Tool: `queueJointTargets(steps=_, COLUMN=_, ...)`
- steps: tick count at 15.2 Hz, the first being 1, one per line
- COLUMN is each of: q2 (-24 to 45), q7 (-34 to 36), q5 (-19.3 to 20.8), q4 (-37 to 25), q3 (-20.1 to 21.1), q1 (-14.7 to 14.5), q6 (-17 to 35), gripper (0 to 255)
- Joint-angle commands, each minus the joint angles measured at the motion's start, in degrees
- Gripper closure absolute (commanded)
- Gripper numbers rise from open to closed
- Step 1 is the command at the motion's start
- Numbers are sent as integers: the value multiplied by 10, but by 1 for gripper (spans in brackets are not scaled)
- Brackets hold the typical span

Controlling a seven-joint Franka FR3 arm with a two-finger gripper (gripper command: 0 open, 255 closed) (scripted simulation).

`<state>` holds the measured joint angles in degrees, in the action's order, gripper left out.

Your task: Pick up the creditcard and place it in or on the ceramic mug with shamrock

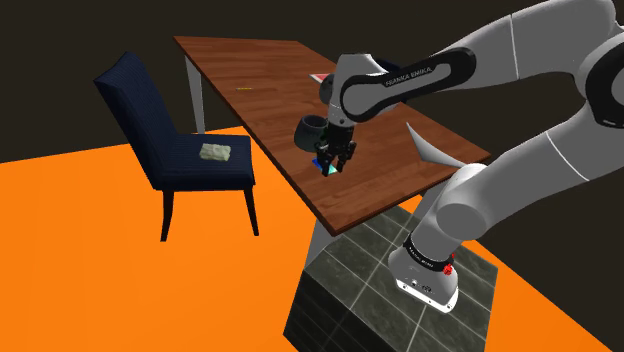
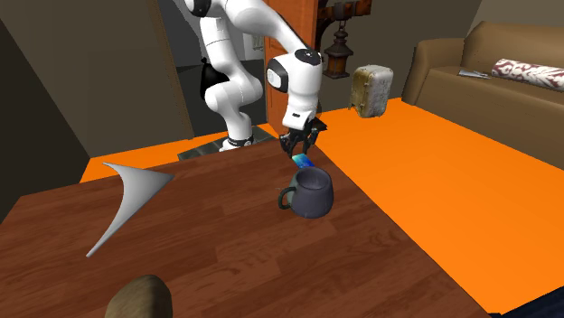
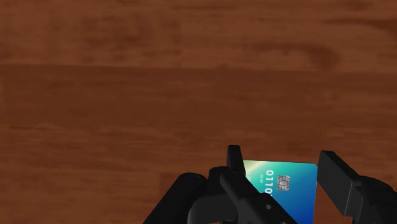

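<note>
A Franka arm's black gripper [image 2: 304, 144] hangs over a wooden table [image 2: 226, 244], its two fingers pinching a blue-green card [image 2: 303, 161] clear of the tabletop. From the wrist, the card [image 3: 289, 191] sits between the fingers with both of its side edges against them. Its lettering runs away from the hand, which suggests the long axis lies level with the tabletop and the grip is across the short way. The dark mug [image 2: 316, 201] stands upright on the table just beside the card, on the side nearer the second exterior camera, its handle turned toward that view's left. In the shoulder view the mug [image 1: 310, 130] lies just up and to the left of the gripper [image 1: 333, 160] and of the card [image 1: 327, 170], partly hidden by the hand. The mug's mouth faces up and nothing shows inside it; no shamrock can be made out on the sides in view. With the pickup done, what remains is judged a short sideways carry to bring the card over the rim, then a release. Let go flat, the card would likely come to lean against the inner wall, and a corner catching the rim could tip it out onto the table.
</note>
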<state>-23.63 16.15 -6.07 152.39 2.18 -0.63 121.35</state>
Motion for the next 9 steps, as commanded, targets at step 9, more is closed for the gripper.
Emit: queueJointTargets(steps=9, q2=-44, q7=7, q5=5, q4=-48, q3=-2, q1=1, q6=-91, gripper=255)
